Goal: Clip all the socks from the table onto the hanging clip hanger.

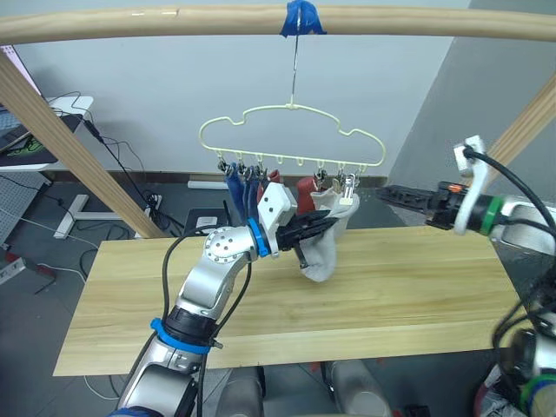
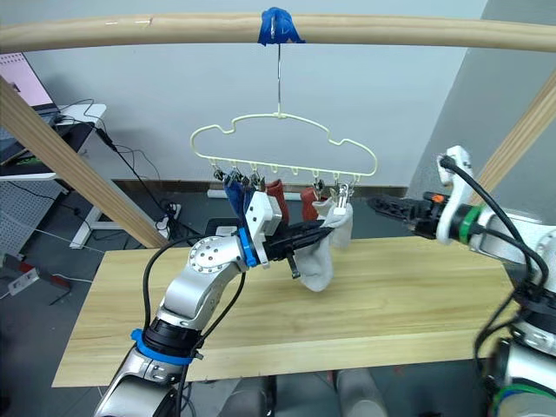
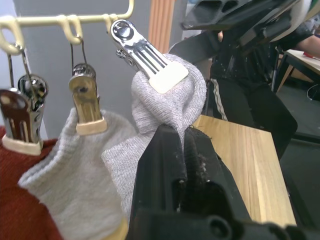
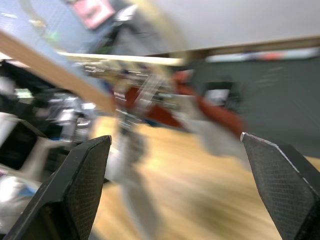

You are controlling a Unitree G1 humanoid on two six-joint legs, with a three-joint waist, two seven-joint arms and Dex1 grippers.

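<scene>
The pale yellow-green clip hanger [image 1: 291, 130] hangs by its hook from the top beam, above the far edge of the table [image 1: 391, 295]. Blue socks [image 1: 239, 191] and two red socks [image 1: 304, 187] hang from its clips. A light grey sock [image 3: 172, 100] hangs from a metal clip [image 3: 150, 60] near the hanger's right end. My left gripper [image 1: 333, 222] is shut on this sock just below the clip. A second grey sock [image 3: 70, 155] hangs clipped beside it. My right gripper [image 1: 388, 195] hovers to the right of the hanger, open and holding nothing.
A thick round wooden beam [image 1: 174, 22] runs overhead, with blue tape [image 1: 304, 17] where the hook hangs. Slanted wooden posts [image 1: 69, 148] stand at both sides behind the table. A desk with cables [image 1: 52, 122] stands at the far left.
</scene>
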